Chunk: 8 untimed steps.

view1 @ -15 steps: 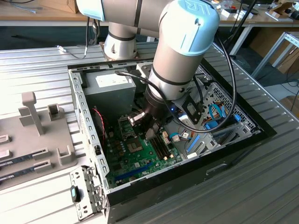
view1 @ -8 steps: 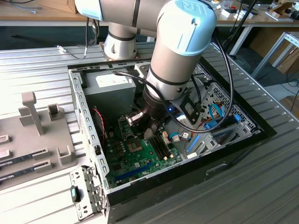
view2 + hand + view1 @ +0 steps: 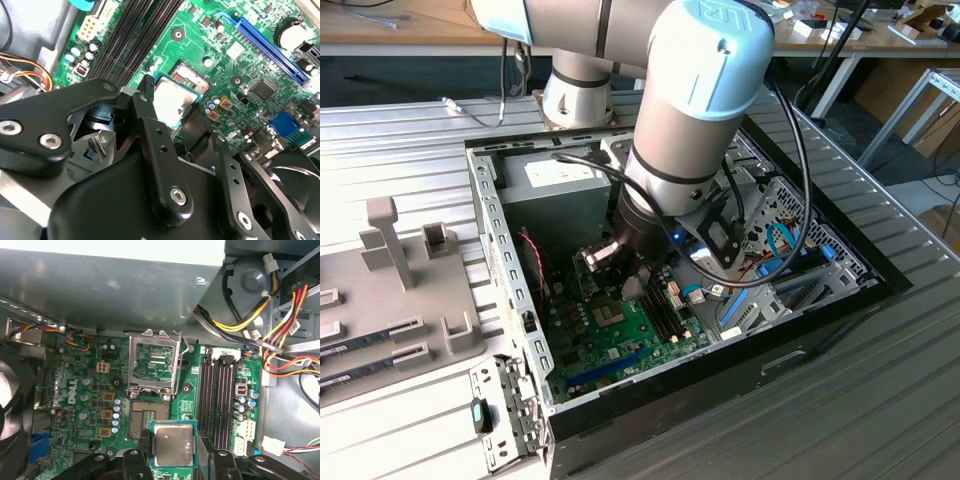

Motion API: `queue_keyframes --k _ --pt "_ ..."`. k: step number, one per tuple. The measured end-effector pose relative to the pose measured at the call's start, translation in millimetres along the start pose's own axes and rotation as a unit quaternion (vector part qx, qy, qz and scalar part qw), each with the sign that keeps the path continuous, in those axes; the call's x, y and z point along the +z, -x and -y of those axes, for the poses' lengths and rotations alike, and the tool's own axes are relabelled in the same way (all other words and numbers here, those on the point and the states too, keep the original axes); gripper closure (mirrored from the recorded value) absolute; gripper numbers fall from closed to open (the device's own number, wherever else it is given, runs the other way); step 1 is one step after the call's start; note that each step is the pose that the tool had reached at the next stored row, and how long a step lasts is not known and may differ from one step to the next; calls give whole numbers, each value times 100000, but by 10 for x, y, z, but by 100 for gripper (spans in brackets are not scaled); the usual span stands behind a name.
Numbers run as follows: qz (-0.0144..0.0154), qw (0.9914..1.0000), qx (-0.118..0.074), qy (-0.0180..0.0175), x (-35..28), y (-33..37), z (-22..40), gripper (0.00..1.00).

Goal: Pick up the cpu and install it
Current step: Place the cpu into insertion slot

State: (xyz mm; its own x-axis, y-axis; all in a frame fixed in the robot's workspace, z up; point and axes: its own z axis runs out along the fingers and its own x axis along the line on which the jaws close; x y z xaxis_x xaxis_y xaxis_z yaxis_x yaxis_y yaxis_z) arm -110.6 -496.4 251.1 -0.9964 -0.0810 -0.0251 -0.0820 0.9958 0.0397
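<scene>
The cpu [image 3: 172, 437] is a small square chip with a silvery top and a green edge. My gripper [image 3: 174, 447] is shut on it, one black finger [image 3: 145, 442] on each side. It hangs just over the green motherboard [image 3: 75, 390], partly covering the open socket [image 3: 145, 415], whose metal load frame [image 3: 152, 360] is flipped up. In the second wrist view the cpu [image 3: 175, 97] sits between the fingertips [image 3: 147, 84], close above the board. The exterior view shows the gripper [image 3: 623, 278] low inside the open computer case [image 3: 510, 290].
Black memory slots [image 3: 217, 400] run beside the socket. Bundled coloured cables [image 3: 270, 325] hang past them. A dark fan [image 3: 12, 405] stands on the other side. The grey case wall [image 3: 110, 290] rises behind the socket. A grey fixture [image 3: 410, 290] sits outside the case.
</scene>
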Motion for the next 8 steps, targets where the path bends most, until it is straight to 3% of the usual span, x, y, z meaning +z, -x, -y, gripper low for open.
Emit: queue_keyframes --k 5,8 --pt "32 99996 840 -35 24 -70 -14 53" --pt "96 99969 2495 -96 68 -79 -12 53"
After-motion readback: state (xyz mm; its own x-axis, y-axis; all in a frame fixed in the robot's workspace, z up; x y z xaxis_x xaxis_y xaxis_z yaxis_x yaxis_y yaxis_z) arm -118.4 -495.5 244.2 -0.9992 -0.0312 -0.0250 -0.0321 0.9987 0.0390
